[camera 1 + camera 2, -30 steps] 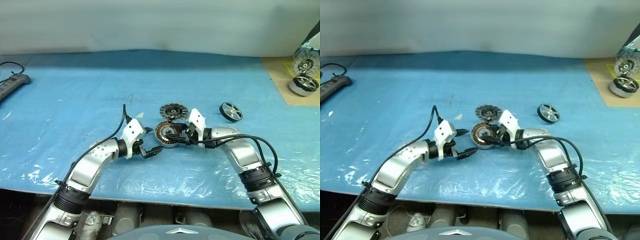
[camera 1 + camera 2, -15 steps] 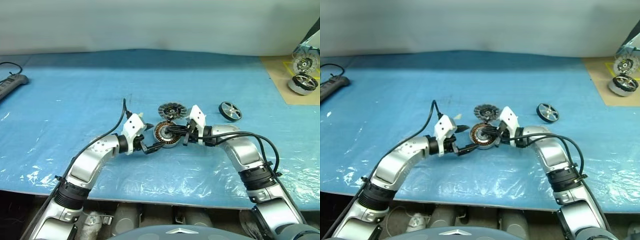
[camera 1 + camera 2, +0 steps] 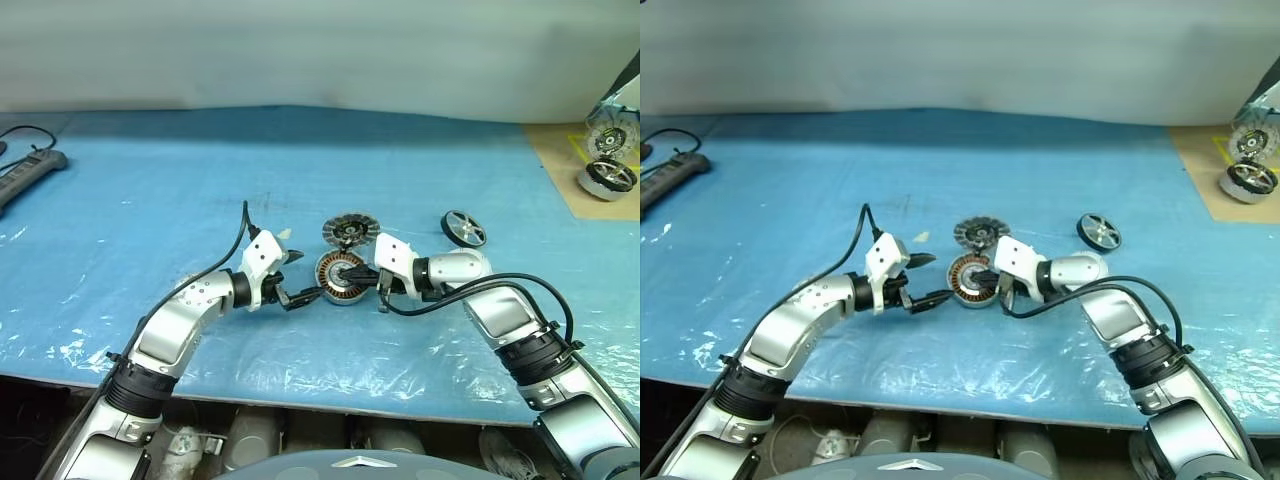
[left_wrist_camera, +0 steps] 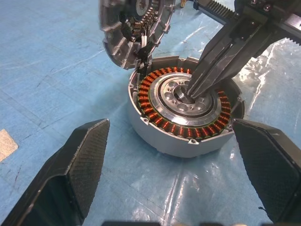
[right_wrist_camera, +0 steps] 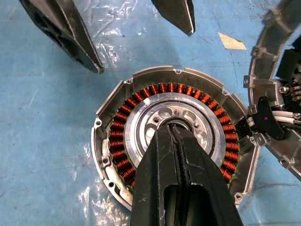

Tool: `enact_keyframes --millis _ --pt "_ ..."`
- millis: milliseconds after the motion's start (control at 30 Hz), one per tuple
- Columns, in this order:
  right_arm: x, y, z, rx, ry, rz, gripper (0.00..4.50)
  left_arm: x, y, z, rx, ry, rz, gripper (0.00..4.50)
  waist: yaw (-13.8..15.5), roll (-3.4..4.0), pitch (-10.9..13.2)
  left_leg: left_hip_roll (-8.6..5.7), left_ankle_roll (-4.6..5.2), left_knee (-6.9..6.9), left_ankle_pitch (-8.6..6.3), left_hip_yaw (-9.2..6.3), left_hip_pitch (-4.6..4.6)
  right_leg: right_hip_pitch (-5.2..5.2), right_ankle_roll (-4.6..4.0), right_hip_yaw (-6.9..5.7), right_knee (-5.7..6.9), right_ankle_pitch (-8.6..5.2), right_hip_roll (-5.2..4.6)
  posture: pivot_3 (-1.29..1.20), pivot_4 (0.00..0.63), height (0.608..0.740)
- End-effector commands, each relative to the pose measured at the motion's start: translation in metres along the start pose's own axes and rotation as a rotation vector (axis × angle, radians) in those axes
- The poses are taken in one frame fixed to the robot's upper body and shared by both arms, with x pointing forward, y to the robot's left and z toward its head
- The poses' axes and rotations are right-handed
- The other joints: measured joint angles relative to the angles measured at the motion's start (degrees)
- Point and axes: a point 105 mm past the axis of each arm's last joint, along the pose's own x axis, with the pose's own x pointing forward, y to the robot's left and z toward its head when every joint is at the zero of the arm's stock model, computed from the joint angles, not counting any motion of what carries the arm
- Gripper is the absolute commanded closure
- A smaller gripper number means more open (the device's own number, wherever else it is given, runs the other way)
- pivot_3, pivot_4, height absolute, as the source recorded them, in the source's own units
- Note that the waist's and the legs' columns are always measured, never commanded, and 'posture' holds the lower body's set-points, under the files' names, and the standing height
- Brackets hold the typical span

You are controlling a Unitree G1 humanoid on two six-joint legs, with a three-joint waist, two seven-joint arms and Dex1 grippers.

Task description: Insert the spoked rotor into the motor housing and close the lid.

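The motor housing (image 3: pixel 340 277) lies flat on the blue sheet, its copper windings ringing a silver hub (image 4: pixel 181 96). My right gripper (image 5: pixel 174 126) is shut, and its joined tips rest on the middle of that hub. My left gripper (image 3: pixel 303 275) stands open just to the housing's left, one finger (image 4: pixel 77 165) on each side, touching nothing. The lid (image 3: pixel 347 231) leans tilted at the housing's far edge, joined to it by wires. The spoked rotor (image 3: pixel 463 228) lies on the sheet to the right, apart from both grippers.
A power strip (image 3: pixel 30 170) lies at the far left. On a brown board (image 3: pixel 570 160) at the far right sit other motor parts (image 3: pixel 606 175). A small paper scrap (image 5: pixel 230 41) lies beside the housing. The sheet's front edge runs close below my arms.
My right gripper has shut and rolled, and its tips have come down onto the housing's hub. The left gripper has stayed open beside the housing.
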Motion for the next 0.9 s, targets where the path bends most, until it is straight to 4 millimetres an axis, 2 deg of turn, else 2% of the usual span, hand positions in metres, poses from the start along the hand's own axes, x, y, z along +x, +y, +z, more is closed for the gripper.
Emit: enact_keyframes --millis 33,100,233,333,567,667,800,900 --pt "0.007 -0.003 -0.011 0.133 -0.014 -0.042 4.48 0.001 0.002 0.011 0.037 -0.033 -0.001 0.00 -0.1 0.00 0.0 0.00 0.00 -0.01 0.01 0.00 0.00 -0.01 0.00 0.00 0.01 0.00 0.00 0.00 0.150 0.740" --pt "0.003 -0.010 0.002 0.181 -0.087 -0.065 4.48 0.002 0.001 0.011 0.039 -0.031 -0.002 0.00 -0.5 0.01 0.0 0.00 -0.01 -0.03 0.02 0.00 -0.02 -0.08 0.00 0.00 0.03 0.00 0.00 0.00 0.150 0.740" --pt "-0.009 -0.011 0.015 0.246 -0.157 -0.031 4.48 0.002 0.000 0.009 0.043 -0.025 -0.004 0.00 -0.3 0.04 0.0 0.00 0.12 -0.04 0.10 0.00 -0.20 -0.27 0.00 0.00 0.05 0.00 0.00 0.00 0.150 0.740" --pt "-0.014 -0.016 0.020 0.252 -0.178 -0.047 4.48 0.001 0.000 0.009 0.042 -0.025 -0.008 0.00 -0.3 0.04 0.0 0.00 0.17 0.02 0.13 0.00 -0.80 -0.88 0.01 0.00 0.10 0.02 0.00 0.00 0.150 0.740" --pt "0.000 -0.014 0.028 0.250 -0.207 -0.046 4.48 0.002 0.000 0.011 0.044 -0.029 -0.010 0.00 -0.5 0.04 0.0 0.01 0.20 0.21 0.14 0.02 -1.86 -1.99 0.01 -0.02 0.51 0.03 0.00 0.00 0.150 0.740" --pt "0.002 -0.014 0.029 0.251 -0.212 -0.045 4.48 0.002 0.000 0.011 0.045 -0.027 -0.010 0.00 -0.3 0.04 0.0 0.02 0.19 0.22 0.15 0.02 -1.85 -2.00 0.00 -0.02 0.57 0.02 0.00 0.00 0.150 0.740" --pt "0.003 -0.014 0.023 0.235 -0.181 -0.044 4.48 0.000 -0.001 0.010 0.045 -0.024 -0.011 0.00 -0.3 0.04 0.0 0.02 0.18 0.34 0.15 0.02 -1.85 -1.94 0.00 -0.01 0.57 0.02 0.00 0.00 0.150 0.740" --pt "0.009 -0.006 -0.007 0.105 0.001 -0.026 4.48 -0.001 -0.002 0.008 0.043 -0.021 -0.008 0.00 -0.3 0.04 0.0 0.02 0.18 0.36 0.15 0.02 -1.79 -1.90 0.00 -0.01 0.59 0.03 0.00 0.00 0.150 0.740"
